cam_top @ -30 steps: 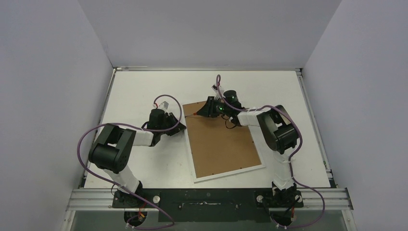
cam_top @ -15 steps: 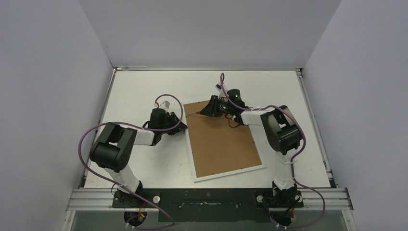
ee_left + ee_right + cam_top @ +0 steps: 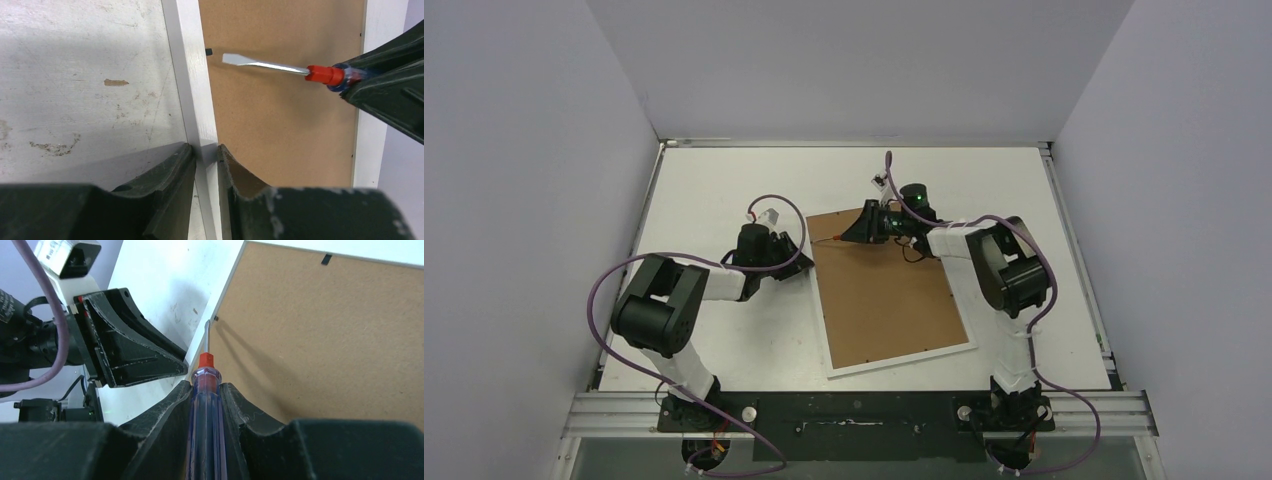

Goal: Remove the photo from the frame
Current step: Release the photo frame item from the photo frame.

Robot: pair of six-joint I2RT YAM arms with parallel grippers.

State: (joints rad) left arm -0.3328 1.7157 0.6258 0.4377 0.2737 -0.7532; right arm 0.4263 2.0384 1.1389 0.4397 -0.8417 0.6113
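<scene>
Now face down on the table (image 3: pixel 714 190), the frame (image 3: pixel 886 298) has its white edge pinched by the left gripper (image 3: pixel 205 155), apparently steadying it while the right gripper (image 3: pixel 206 390), clamping a screwdriver (image 3: pixel 280 67), points at an upper-left clip (image 3: pixel 208 51); photo unseen.

The screwdriver (image 3: pixel 204 440), with blue handle, red collar and flat steel blade, projects forward from between the right gripper (image 3: pixel 206 386) fingers; scuffed white table (image 3: pixel 75 100) lies ahead-left.
</scene>
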